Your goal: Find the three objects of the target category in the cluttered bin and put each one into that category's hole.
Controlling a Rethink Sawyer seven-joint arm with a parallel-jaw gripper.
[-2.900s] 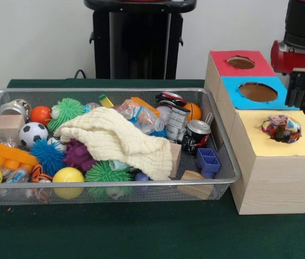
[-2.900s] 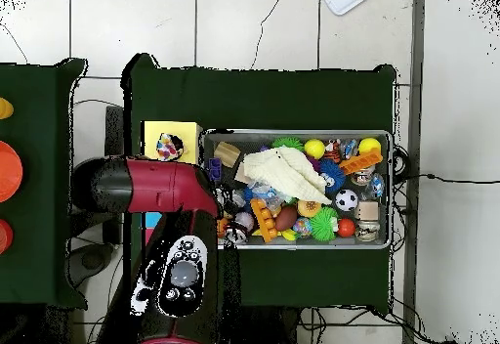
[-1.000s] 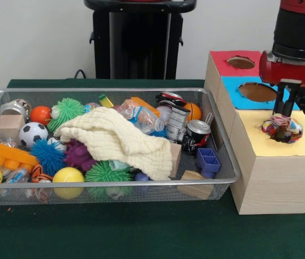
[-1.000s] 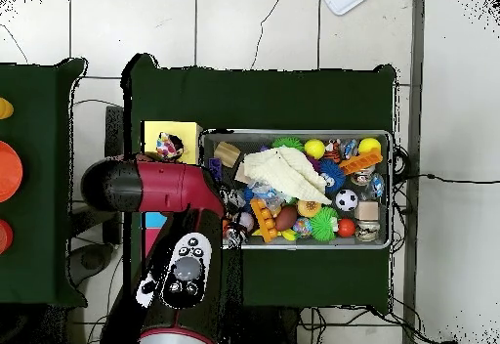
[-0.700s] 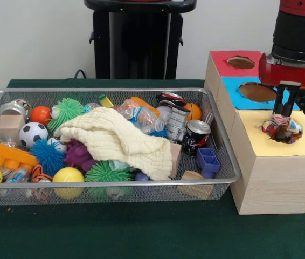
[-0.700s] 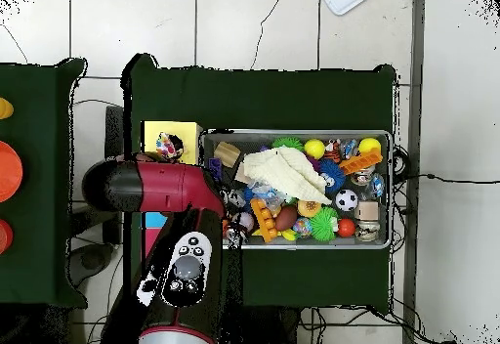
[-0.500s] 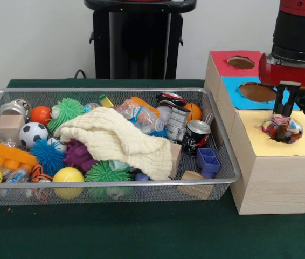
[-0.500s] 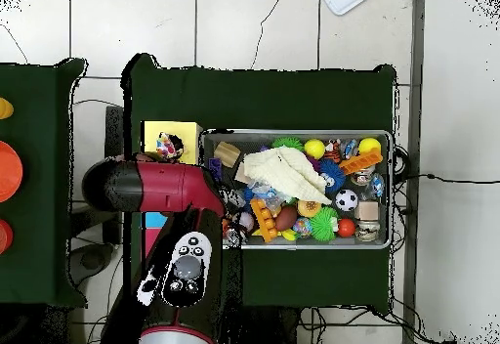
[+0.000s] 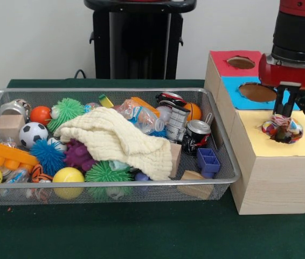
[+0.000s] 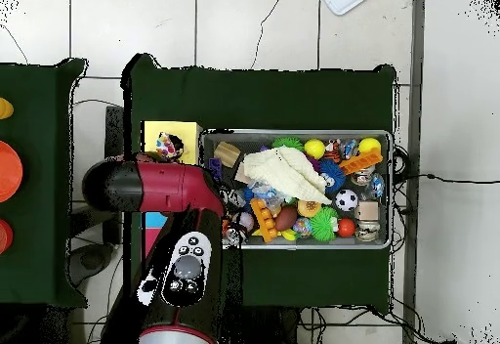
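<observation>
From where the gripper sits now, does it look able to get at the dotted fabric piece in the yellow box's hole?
Probably yes. The gripper hangs directly above the dotted fabric piece, its tips at the fabric, which bulges from the yellow box hole with nothing in between.

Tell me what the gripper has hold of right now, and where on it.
It cannot be told. The gripper hangs right above the dotted fabric piece sitting in the yellow box's hole, its tips at the fabric's top, but no grasp shows.
</observation>
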